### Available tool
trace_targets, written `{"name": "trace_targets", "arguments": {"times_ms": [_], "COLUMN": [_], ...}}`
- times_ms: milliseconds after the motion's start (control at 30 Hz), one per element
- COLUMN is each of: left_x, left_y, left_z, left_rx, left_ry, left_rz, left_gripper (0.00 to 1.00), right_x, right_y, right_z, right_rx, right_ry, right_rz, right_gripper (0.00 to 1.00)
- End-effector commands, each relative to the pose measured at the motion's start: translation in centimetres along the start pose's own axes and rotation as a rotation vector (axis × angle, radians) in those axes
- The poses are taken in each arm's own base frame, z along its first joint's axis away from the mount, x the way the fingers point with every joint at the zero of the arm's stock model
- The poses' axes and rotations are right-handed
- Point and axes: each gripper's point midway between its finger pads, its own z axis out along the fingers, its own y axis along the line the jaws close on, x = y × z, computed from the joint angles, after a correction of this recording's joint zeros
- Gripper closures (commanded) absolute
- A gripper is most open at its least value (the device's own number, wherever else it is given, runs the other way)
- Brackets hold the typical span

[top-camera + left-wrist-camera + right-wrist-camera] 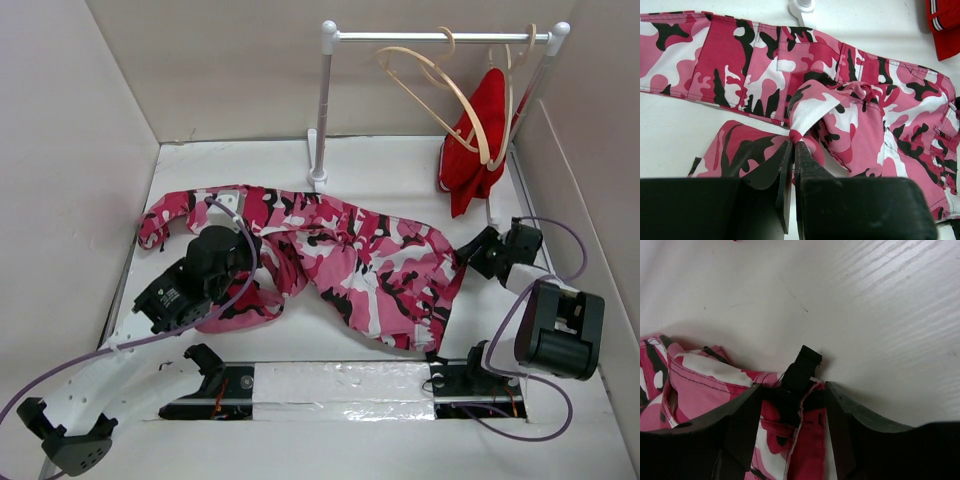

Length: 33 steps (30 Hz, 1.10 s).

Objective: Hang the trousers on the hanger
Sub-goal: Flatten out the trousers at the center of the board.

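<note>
The camouflage trousers lie spread across the white table, one leg reaching left and the waist at the right. My left gripper is shut on a pinched fold of them near the middle; the left wrist view shows the fold bunching up from my closed left gripper. My right gripper sits at the waist edge. In the right wrist view my right gripper is open, its jaws straddling the waistband and a black strap. The bare wooden hanger hangs tilted on the rail.
A white rail on two posts stands at the back right. A second hanger with a red garment hangs at its right end, also seen in the left wrist view. Walls enclose the left, back and right.
</note>
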Motion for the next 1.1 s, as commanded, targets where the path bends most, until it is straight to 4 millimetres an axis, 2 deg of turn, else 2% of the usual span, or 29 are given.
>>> {"name": "trace_targets", "arguments": {"times_ms": [0, 67, 100, 167, 233, 300, 333, 467, 500, 533, 567, 633, 667, 700, 767, 800, 833, 900, 933, 967, 1000, 1067], "left_x": [-1.6, -1.6, -1.8, -2.0, -2.0, -1.9, -2.0, -1.8, -1.9, -1.9, -2.0, -2.2, -2.3, -2.1, -2.7, -2.6, -3.1, -2.8, -2.8, -2.9, -2.8, -2.9], "left_y": [-0.6, -0.5, -0.3, 0.1, 0.2, 0.2, 0.3, 0.1, 0.0, 0.0, 0.0, -0.5, -0.7, -1.1, -1.7, -2.1, -2.4, -3.3, -3.6, -3.7, -3.5, -3.7], "left_z": [-0.3, -0.3, -0.5, -0.6, -0.7, -0.6, -0.7, -0.6, -0.6, -0.6, -0.6, -0.6, -0.6, -0.3, -0.4, -0.1, -0.4, -0.4, -0.6, -0.6, -0.2, 0.0], "left_rx": [0.036, 0.038, 0.033, 0.017, 0.020, 0.016, 0.015, 0.026, 0.028, 0.027, 0.028, 0.047, 0.053, 0.066, 0.082, 0.087, 0.097, 0.131, 0.140, 0.138, 0.119, 0.113], "left_ry": [-0.069, -0.073, -0.085, -0.097, -0.099, -0.099, -0.101, -0.094, -0.095, -0.094, -0.096, -0.091, -0.089, -0.070, -0.062, -0.040, -0.035, -0.012, -0.008, -0.008, 0.001, 0.006], "left_rz": [-0.019, -0.021, -0.022, -0.025, -0.024, -0.021, -0.020, -0.016, -0.015, -0.013, -0.012, -0.009, -0.003, 0.004, 0.013, 0.027, 0.029, 0.047, 0.052, 0.052, 0.061, 0.068], "left_gripper": [1.00, 1.00, 1.00, 1.00, 1.00, 1.00, 1.00, 1.00, 1.00, 1.00, 1.00, 1.00, 1.00, 1.00, 1.00, 1.00, 1.00, 1.00, 1.00, 1.00, 1.00, 1.00], "right_x": [0.6, 1.0, 0.9, 1.0, 1.0, 0.7, 0.8, -1.8, -4.0, -5.4, -6.2, -9.3, -10.7, -13.0, -15.1, -17.0, -17.8, -19.4, -21.1, -20.7, -21.4, -21.9], "right_y": [0.9, 0.0, 0.6, 0.5, 0.4, 0.4, 0.0, 0.9, 1.8, 1.8, 1.7, 2.3, 1.4, 2.4, 2.3, 3.1, 2.9, 2.2, 3.0, 1.8, 1.2, 1.1], "right_z": [0.8, 1.4, 1.6, 1.8, 1.8, 1.5, 1.3, -0.7, -2.1, -3.5, -3.7, -5.6, -6.3, -7.3, -7.5, -7.8, -6.9, -6.6, -7.0, -5.7, -5.8, -4.7], "right_rx": [-0.004, 0.051, 0.040, 0.043, 0.047, 0.052, 0.062, 0.070, 0.061, 0.100, 0.122, 0.145, 0.218, 0.217, 0.260, 0.250, 0.267, 0.332, 0.342, 0.400, 0.433, 0.422], "right_ry": [0.039, 0.057, 0.068, 0.076, 0.074, 0.051, 0.040, -0.074, -0.149, -0.211, -0.235, -0.345, -0.399, -0.462, -0.512, -0.558, -0.561, -0.581, -0.600, -0.552, -0.562, -0.552], "right_rz": [-0.054, -0.050, -0.063, -0.058, -0.053, -0.047, -0.033, -0.003, 0.005, 0.011, 0.014, 0.016, 0.037, 0.044, 0.059, 0.059, 0.058, 0.043, 0.038, 0.026, 0.034, 0.057], "right_gripper": [0.47, 0.57, 0.60, 0.60, 0.73, 0.96, 1.00, 1.00, 1.00, 1.00, 1.00, 1.00, 1.00, 1.00, 1.00, 1.00, 1.00, 1.00, 1.00, 1.00, 0.99, 0.95]}}
